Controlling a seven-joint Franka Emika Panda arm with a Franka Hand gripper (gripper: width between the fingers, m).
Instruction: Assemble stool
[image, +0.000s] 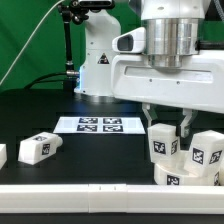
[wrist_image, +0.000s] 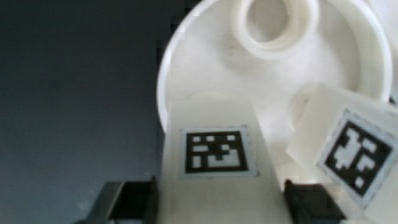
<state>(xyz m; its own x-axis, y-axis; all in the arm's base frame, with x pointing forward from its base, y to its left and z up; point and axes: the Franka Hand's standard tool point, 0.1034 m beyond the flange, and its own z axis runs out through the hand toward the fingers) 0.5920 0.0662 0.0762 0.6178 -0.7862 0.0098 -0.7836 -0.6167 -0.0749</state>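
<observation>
Claw (image: 166, 126) narrowly clamped on leg (wrist_image: 217, 152) at seat (wrist_image: 222, 80); second leg (wrist_image: 361, 150) just beside; loose leg (image: 38, 148) well apart, not yet fitted.

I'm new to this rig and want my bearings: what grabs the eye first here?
The big white arm fills the exterior view's right, its hand closed on an upright tagged leg at the round seat. A loose leg lies on the dark table toward that view's left, beside the marker board.
</observation>
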